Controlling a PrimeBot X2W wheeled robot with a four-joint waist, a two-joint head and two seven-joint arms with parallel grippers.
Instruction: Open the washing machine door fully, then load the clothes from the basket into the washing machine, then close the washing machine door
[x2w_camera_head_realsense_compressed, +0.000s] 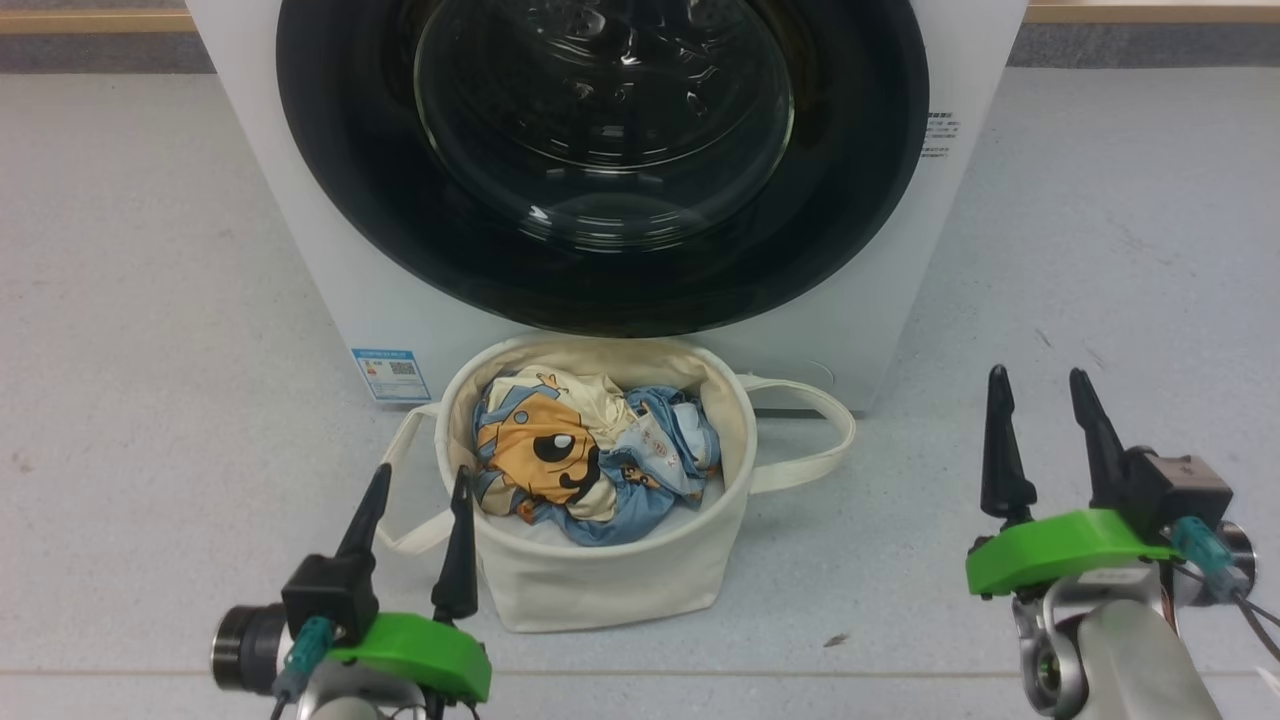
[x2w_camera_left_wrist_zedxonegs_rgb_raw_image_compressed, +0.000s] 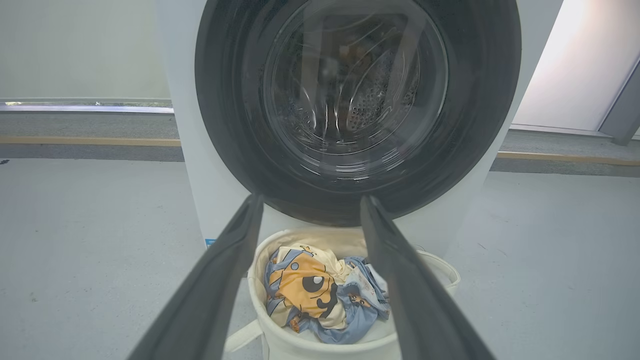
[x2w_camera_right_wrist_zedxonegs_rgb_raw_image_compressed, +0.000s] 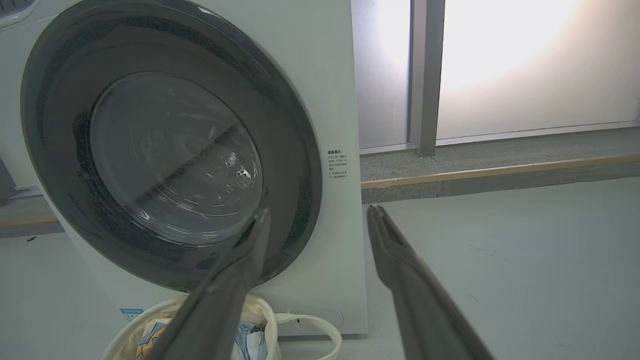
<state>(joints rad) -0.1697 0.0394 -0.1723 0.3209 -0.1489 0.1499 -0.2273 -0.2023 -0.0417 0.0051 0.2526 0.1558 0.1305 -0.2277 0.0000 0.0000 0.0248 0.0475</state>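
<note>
Left hand (x2w_camera_head_realsense_compressed: 422, 470) and right hand (x2w_camera_head_realsense_compressed: 1037, 372), long dark fingers spread wide, hang empty. Just beyond, the round cream canvas basket (x2w_camera_head_realsense_compressed: 600, 570) of blue-and-orange printed clothes (x2w_camera_head_realsense_compressed: 570, 455) sits under the white box-shaped washing machine (x2w_camera_head_realsense_compressed: 880, 330) and its shut, glossy black-rimmed glass door (x2w_camera_head_realsense_compressed: 850, 200); swung open, that door could clip the basket, I'd say.

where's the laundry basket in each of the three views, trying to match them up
head view: the basket is lower centre, just below the washing machine door
left wrist view: bottom centre, between the fingers of the left gripper
right wrist view: bottom left corner, partly behind a finger of the right gripper
shared landmark: the door's glossy black rim, above the basket
</note>
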